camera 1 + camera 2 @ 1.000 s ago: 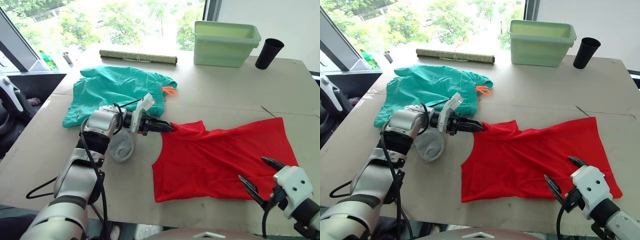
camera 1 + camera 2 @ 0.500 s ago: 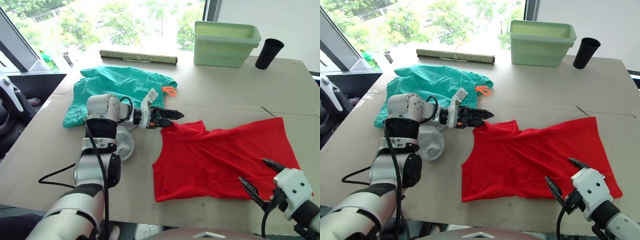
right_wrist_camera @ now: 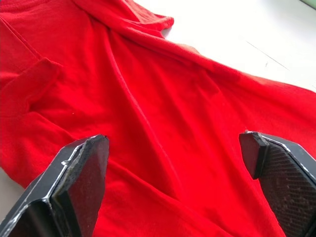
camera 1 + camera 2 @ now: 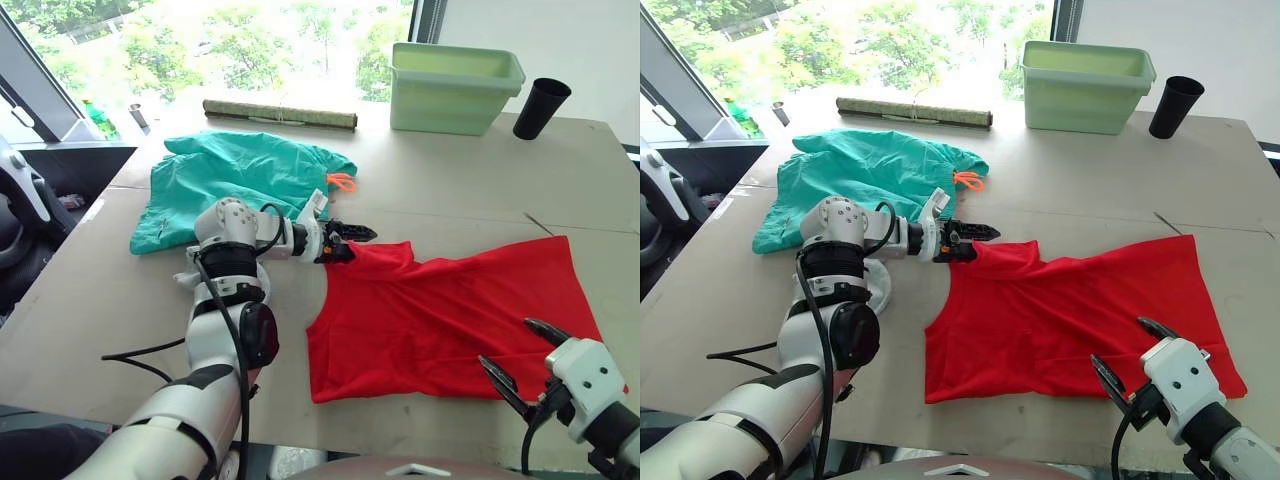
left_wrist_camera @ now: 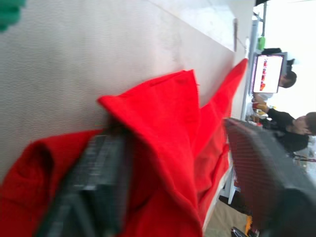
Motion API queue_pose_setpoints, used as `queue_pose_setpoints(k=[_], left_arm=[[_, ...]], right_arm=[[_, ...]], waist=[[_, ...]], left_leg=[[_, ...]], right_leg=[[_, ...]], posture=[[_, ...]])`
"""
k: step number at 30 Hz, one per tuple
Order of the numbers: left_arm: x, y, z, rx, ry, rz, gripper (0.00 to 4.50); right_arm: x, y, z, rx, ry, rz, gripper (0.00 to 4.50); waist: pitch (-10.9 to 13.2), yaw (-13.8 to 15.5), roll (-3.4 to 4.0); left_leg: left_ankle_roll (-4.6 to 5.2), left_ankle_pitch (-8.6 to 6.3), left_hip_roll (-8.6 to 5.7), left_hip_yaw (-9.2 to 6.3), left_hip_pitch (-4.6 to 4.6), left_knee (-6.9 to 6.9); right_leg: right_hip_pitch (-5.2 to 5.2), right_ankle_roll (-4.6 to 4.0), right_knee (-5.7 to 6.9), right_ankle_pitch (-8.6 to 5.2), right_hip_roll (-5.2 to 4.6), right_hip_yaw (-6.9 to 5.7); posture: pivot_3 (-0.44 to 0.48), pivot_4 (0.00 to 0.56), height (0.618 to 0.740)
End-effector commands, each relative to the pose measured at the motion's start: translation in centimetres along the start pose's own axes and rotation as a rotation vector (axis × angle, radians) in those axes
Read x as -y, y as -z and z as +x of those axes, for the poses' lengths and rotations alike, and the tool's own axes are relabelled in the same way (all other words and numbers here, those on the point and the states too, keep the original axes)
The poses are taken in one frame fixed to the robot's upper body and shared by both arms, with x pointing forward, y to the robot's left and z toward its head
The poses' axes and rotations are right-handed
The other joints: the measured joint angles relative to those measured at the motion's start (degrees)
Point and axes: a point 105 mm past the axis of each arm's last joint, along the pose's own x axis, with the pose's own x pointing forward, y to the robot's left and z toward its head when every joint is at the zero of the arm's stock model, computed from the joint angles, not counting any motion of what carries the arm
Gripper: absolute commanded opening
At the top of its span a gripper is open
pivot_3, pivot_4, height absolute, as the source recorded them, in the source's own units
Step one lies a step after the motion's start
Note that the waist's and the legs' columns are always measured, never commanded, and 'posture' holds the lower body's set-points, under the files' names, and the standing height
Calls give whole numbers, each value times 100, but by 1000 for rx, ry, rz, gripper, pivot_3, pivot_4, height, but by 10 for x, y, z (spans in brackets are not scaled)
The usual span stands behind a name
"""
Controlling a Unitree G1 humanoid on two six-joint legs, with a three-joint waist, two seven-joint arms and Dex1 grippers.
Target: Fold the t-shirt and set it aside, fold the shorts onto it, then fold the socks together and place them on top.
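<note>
bright daylight pouring in from the window (image 4: 250, 45) behind, blown-out glare there, soft faint shadows, left wrist view blurry close up

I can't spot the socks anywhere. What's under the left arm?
A light grey sock peeks out beneath the left arm, lying on the table beside the shorts. The arm covers most of it, so a second sock cannot be confirmed.

Your counter (image 4: 120, 300) is a pale board surface. On it you have the red t-shirt (image 4: 440, 315) spread at 4 o'clock, the teal shorts (image 4: 235, 180) at 10, a green tub (image 4: 455, 90) at 1, a black cup (image 4: 540, 108) beside it, and a rolled mat (image 4: 280, 113) at 12.
</note>
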Motion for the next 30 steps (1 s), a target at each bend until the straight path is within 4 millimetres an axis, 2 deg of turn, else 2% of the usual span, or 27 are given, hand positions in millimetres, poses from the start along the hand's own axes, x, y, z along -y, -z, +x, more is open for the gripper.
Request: queue_pose_setpoints(k=[1, 2, 4, 8, 10, 12, 14, 17, 21, 25, 30], left_arm=[[13, -11, -3, 73, 50, 83, 1290], [18, -13, -4, 96, 59, 162, 1147], [30, -17, -5, 130, 101, 303, 99], [62, -30, -6, 214, 215, 784, 36], [86, -26, -11, 237, 338, 1013, 36], [111, -8, -23, 228, 524, 1195, 36], [117, 22, -41, 132, 697, 1336, 36], [107, 52, -55, 1, 791, 1445, 36], [64, 77, -58, -133, 742, 1626, 36], [44, 83, -56, -153, 701, 1689, 36], [31, 81, -60, -142, 662, 1676, 36]], right_arm=[[2, -11, -3, 25, 13, -27, 4500], [3, -11, -2, 24, 14, -28, 4500], [5, -11, -1, 23, 14, -31, 4500], [18, -10, 5, 23, 52, 4, 4500], [33, -6, 6, 5, 107, 32, 4500], [47, -2, 5, -36, 154, 11, 4500], [58, -2, 5, -60, 182, -15, 4500], [66, -4, 7, -83, 186, -48, 4500], [82, 5, 12, -179, 220, -140, 4500], [95, 6, 19, -231, 242, -254, 4500], [121, 4, 26, -310, 295, -464, 4500]], waist=[[0, -4, 0], [0, -4, 0], [0, -6, 0], [0, -4, 2], [-2, 0, 4], [0, 3, 6], [1, -12, 10], [-17, -67, 44], [-28, -49, 64], [-26, 8, 62], [-26, -6, 62]], left_leg=[[-1, 0, 0, 0, 1, -1], [-1, 1, 0, 0, 1, -1], [-4, 1, 0, 2, 2, -3], [-32, -10, 1, 4, 2, -4], [-35, -10, 0, 4, 2, -4], [-35, -10, -2, 6, -2, -4], [-11, 2, -4, 10, -4, -6], [-8, 4, -3, 21, 4, -17], [-7, 5, 2, 17, 6, -15], [24, -12, 0, 15, -2, -3], [36, -19, -4, 19, -3, 0]], right_leg=[[0, -3, 0, 2, 0, 0], [0, -4, 0, 2, 0, 0], [-1, -10, 0, 6, 0, 1], [-1, -15, -1, 7, -2, 1], [-1, -18, -1, 8, -6, 0], [-3, -25, -4, 9, -11, -1], [-6, -41, -7, 0, -15, 0], [-7, -40, -7, 1, -13, 8], [-6, -27, -6, 6, 8, 13], [-6, -40, -7, -3, 6, 8], [-6, -20, -12, -13, 3, 14]], posture=[[0, 150, 740], [0, 150, 740], [0, 150, 740], [0, 150, 740], [0, 150, 740], [0, 150, 740], [0, 150, 740], [0, 150, 740], [0, 150, 740], [0, 150, 740], [0, 150, 740]])
